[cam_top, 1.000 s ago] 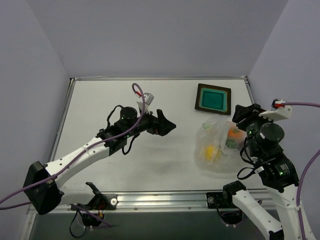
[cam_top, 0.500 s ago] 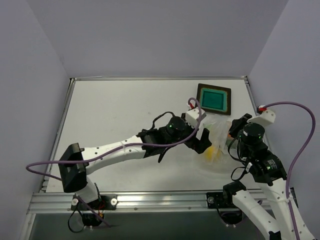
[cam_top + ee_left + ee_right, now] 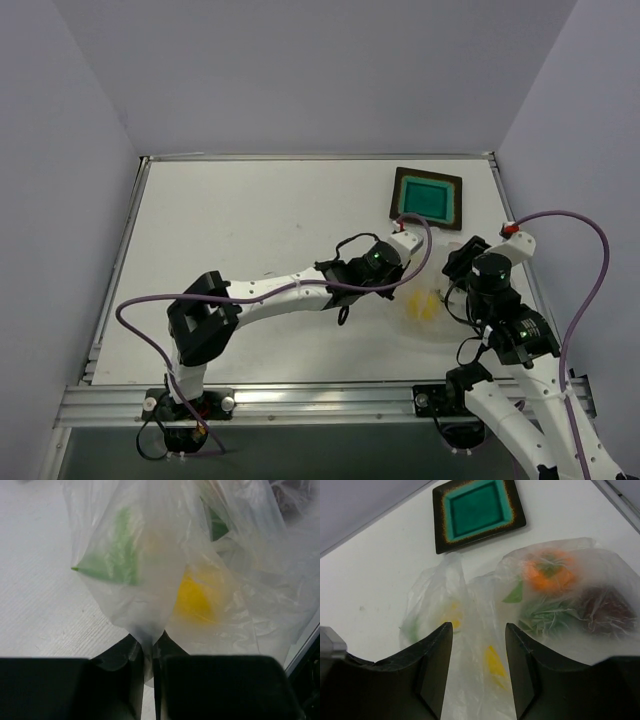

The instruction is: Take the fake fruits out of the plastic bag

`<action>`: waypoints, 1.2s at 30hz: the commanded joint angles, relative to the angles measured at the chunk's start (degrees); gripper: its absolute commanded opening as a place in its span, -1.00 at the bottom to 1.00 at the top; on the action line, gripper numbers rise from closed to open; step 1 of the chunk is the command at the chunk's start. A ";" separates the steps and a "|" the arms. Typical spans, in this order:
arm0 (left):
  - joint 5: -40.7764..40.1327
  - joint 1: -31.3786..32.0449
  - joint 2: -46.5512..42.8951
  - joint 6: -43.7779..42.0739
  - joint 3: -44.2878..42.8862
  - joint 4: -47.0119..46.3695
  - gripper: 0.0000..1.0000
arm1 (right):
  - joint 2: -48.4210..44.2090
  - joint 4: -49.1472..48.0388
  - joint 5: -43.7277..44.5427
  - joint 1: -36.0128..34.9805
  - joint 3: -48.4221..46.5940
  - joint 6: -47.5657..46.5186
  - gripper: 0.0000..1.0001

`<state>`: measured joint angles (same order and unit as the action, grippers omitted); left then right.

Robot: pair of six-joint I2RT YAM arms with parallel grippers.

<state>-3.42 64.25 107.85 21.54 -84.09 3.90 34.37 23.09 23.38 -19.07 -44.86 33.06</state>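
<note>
The clear plastic bag [image 3: 432, 303] lies crumpled at the right of the table, with the fake fruits inside it. Through the film I see a yellow lemon [image 3: 195, 598], a green fruit [image 3: 116, 556], an orange fruit [image 3: 550, 572] with a green stem, and a dark red fruit [image 3: 603, 608]. My left gripper [image 3: 148, 647] is shut on a fold of the bag [image 3: 150, 555] at its left edge. Above the bag [image 3: 480, 605], my right gripper [image 3: 479, 630] stands open with film and the lemon [image 3: 495, 662] showing between its fingers. I cannot tell whether its fingers touch the film.
A dark square tray [image 3: 428, 197] with a teal inside sits beyond the bag at the back right. The table's right rail [image 3: 515, 240] runs close beside the right arm. Grey walls stand on the left, the right and behind.
My left arm swung from the table's middle to the bag and shut on its film. The right gripper moved nearer over the bag, and its jaws have parted again.
</note>
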 commanded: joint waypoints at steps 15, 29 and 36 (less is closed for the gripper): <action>11.59 -9.84 -8.10 10.71 17.91 -26.57 -0.95 | 16.34 -10.77 -17.83 5.79 5.31 -0.10 0.18; 9.66 -10.28 -16.09 13.09 28.28 -34.14 -0.95 | 16.80 -18.70 -14.16 16.60 7.08 -0.19 -1.00; 7.38 -10.28 -21.63 13.35 34.95 -33.78 -0.95 | 15.55 -20.36 -2.90 25.74 1.72 -0.63 -1.00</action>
<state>5.91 54.28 90.13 34.17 -50.19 -27.79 49.69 6.07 13.32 2.61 -39.33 32.82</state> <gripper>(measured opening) 0.027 0.005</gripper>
